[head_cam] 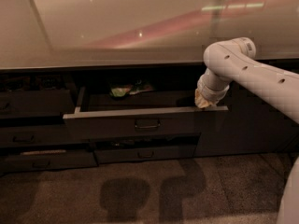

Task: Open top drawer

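The top drawer [117, 122] is a wide dark-grey drawer standing pulled out from the cabinet, with a small loop handle [147, 124] at the centre of its flat front. Green and pale items [130, 89] lie inside toward the back. My white arm comes in from the right, and the gripper [204, 102] sits at the right end of the drawer's top edge, just behind the front panel. Its tips are hidden by the wrist and the drawer front.
A pale glossy countertop [117, 27] runs above the cabinet. Shallower dark drawers [145, 154] lie below, and more drawers [32, 101] stand at the left, some slightly ajar. A plain dark cabinet door [252, 125] is at the right. Carpet floor [140, 190] lies in front.
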You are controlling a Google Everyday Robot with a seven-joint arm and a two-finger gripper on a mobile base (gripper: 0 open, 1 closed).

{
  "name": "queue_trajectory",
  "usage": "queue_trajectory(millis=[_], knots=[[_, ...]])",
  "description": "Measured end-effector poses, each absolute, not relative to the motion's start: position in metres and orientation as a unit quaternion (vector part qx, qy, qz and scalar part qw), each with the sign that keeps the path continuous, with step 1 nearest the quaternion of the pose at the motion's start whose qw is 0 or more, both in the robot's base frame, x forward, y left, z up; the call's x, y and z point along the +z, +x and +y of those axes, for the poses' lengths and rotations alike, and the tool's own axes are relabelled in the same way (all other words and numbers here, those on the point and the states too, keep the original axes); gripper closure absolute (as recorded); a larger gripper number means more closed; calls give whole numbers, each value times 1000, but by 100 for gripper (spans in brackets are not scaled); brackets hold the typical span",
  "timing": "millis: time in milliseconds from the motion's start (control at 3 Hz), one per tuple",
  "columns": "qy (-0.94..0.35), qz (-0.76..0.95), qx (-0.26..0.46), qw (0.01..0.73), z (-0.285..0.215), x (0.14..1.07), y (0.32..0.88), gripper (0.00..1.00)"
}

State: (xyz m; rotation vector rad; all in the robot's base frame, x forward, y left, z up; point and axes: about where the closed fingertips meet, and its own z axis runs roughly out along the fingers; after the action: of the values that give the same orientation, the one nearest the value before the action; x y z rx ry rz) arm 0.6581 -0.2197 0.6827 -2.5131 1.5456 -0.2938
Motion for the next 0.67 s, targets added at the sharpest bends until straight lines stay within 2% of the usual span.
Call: queue_trajectory(millis=[667], knots=[[-845,518,-97,87,-219,683,653,100]])
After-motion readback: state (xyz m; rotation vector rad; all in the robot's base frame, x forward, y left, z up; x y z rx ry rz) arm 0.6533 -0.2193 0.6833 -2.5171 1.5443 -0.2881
